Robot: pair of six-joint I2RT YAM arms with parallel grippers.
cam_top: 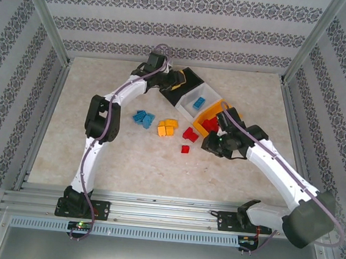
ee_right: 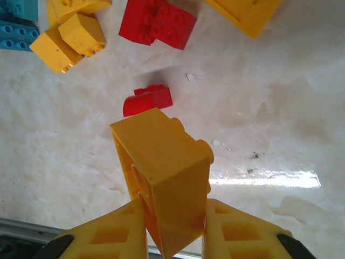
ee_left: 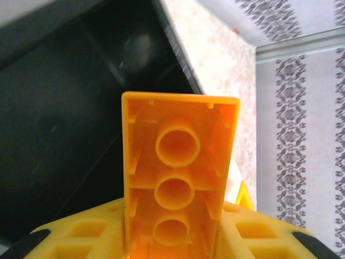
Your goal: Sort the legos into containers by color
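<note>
Over the black bin (ee_left: pixel 59 135), the left gripper (ee_left: pixel 172 237) clamps a yellow brick (ee_left: pixel 178 162); the right gripper (ee_right: pixel 173 229) clamps a second yellow brick (ee_right: pixel 161 167) above the table (ee_right: pixel 269 135). Both judged light, rigid, slick; grip flat sidewalls.

The worktop (cam_top: pixel 127 162) was a pale, marbled beige slab, glossy enough to carry a bright streak of reflected light in the right wrist view. Near its middle lay three loose heaps of bricks in a rough line: blue bricks (cam_top: pixel 142 118) on the left, yellow bricks (cam_top: pixel 167 127) close beside them, and red bricks (cam_top: pixel 190 133) on the right. A single red brick (cam_top: pixel 185 148) lay a little apart, nearer the front edge than the red heap. Behind the heaps three open bins stood in a slanted row, side by side: a black bin (cam_top: pixel 193 79) farthest back, a white-grey bin (cam_top: pixel 212 96) in the middle, and an orange-yellow bin (cam_top: pixel 202 116) nearest the red heap.
</note>
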